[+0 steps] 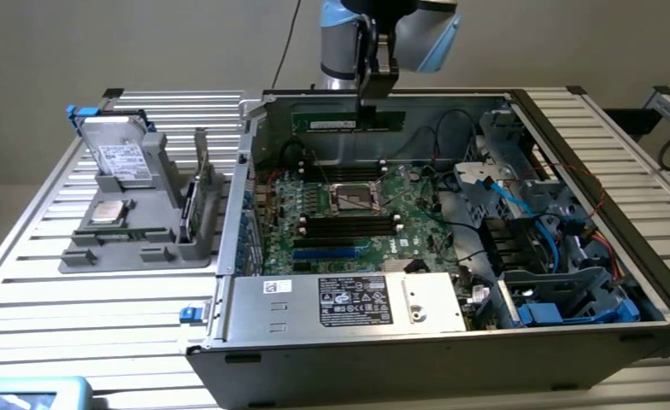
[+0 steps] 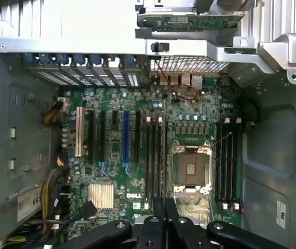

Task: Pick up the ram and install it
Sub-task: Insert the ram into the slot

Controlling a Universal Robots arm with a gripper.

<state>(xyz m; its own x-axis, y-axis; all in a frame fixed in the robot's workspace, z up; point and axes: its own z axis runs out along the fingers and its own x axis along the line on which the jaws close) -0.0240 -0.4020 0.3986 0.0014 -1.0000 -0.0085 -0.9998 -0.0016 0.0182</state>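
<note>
Standing by the table (image 1: pixel 85 316), I see the arm (image 1: pixel 337 38) hanging over the open case (image 1: pixel 426 359). Its gripper (image 1: pixel 372 104) is clamped shut on the ram (image 1: pixel 337 122), pinching the stick by its upper edge a little toward the exterior view's right of its middle. The ram hangs level in the air, long side running across and white label facing out. It is up by the case's far wall and clear of the motherboard (image 1: pixel 403 192) below, so it sits in no slot yet. On the board the socket (image 1: pixel 355 198) lies about in the middle, with rows of long dark slots (image 1: pixel 347 224) on either side of it. Looking down from the wrist, the gripper (image 2: pixel 164 207) shows two black fingers pressed close together. Under them are the motherboard (image 2: pixel 137 104), the socket (image 2: pixel 192 168) and the slots (image 2: pixel 153 155) beside it (one thin dark line runs out from between the fingers, and whether that is the ram edge-on I cannot tell). A metal box (image 1: pixel 352 301) with printed labels fills the near edge of the case. Off to the exterior view's left, outside the case, a gray tray (image 1: pixel 141 252) carries a hard drive (image 1: pixel 122 158) propped at a slant and a silver chip (image 1: pixel 109 212). A green card (image 1: pixel 204 201) stands on edge there, just beside the case wall.
</note>
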